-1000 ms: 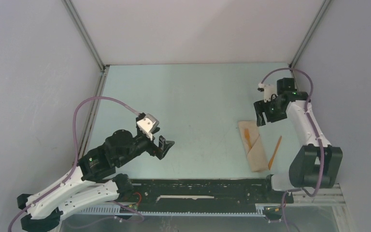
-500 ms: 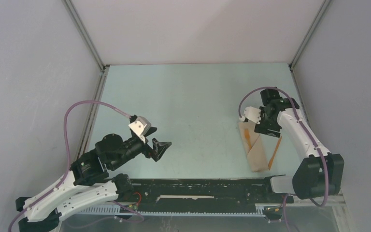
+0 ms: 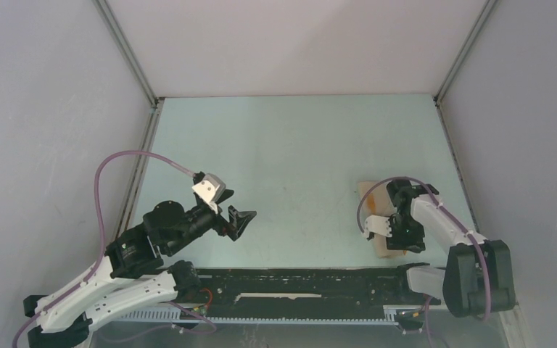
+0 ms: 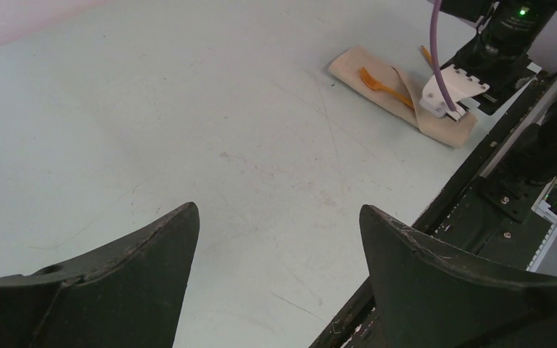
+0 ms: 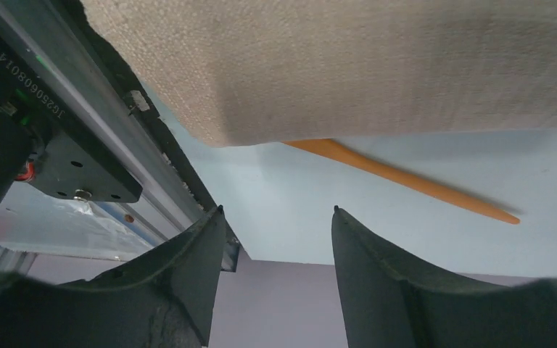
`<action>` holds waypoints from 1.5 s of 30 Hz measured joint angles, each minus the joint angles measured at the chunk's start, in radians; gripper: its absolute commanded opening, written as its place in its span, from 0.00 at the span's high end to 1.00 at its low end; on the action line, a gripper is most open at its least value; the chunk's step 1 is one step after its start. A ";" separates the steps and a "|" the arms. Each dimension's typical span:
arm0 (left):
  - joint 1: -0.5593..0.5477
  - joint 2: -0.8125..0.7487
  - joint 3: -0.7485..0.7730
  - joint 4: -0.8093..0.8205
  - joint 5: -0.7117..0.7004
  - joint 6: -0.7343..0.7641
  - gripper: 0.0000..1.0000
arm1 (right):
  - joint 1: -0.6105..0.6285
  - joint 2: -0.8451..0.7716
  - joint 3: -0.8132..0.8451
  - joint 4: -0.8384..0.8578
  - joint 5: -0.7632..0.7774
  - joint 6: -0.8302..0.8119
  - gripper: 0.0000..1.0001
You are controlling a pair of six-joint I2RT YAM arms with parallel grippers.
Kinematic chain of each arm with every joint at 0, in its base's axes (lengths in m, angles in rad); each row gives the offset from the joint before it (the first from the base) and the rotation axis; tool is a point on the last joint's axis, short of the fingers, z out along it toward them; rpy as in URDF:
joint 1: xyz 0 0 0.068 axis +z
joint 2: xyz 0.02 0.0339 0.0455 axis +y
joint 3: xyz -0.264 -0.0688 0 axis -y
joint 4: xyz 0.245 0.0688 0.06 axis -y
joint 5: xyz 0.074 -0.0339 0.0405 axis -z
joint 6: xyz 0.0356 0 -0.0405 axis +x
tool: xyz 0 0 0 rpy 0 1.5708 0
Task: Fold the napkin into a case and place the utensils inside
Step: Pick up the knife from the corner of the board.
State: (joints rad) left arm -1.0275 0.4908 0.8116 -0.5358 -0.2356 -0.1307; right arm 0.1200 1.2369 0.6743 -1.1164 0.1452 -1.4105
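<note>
the right gripper [image 5: 275, 212] sits low at the near end of the case [image 5: 348, 65], its jaws partly open with nothing between them. its own camera shows the tan cloth's edge just beyond the fingertips. an orange stick [image 5: 406, 181] lies flat on the table [image 5: 421, 239], one end meeting the cloth's edge and the pointed end free. whether the fingers touch the stick or the cloth i cannot tell; they seem just clear of both. the black rail [image 5: 65, 109] at the table's near edge runs beside one finger.

the left gripper [image 4: 277, 210] hangs over bare table on the left, well apart from the case, jaws spread wide and holding nothing. its camera shows an orange fork [image 4: 381, 81] lying in the case's slanted pocket, tines toward the far end. from above, the right arm covers most of the case. only its far end and near corner show, on the right side of the table near the rail.
</note>
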 measured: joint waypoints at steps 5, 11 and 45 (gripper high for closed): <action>0.000 0.005 0.000 -0.001 -0.002 0.000 0.11 | 0.002 -0.029 -0.035 0.057 0.026 -0.041 0.33; 0.000 0.021 0.000 -0.002 -0.014 0.000 0.11 | -0.013 0.026 -0.036 0.180 0.055 -0.126 0.31; 0.036 0.065 -0.014 -0.007 -0.028 0.000 0.11 | -0.247 0.050 -0.135 0.374 0.066 -0.467 0.96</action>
State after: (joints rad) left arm -0.9913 0.5556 0.7975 -0.5426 -0.2634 -0.1307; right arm -0.1268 1.2869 0.5392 -0.7422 0.2115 -1.8778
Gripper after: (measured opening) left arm 0.895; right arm 0.060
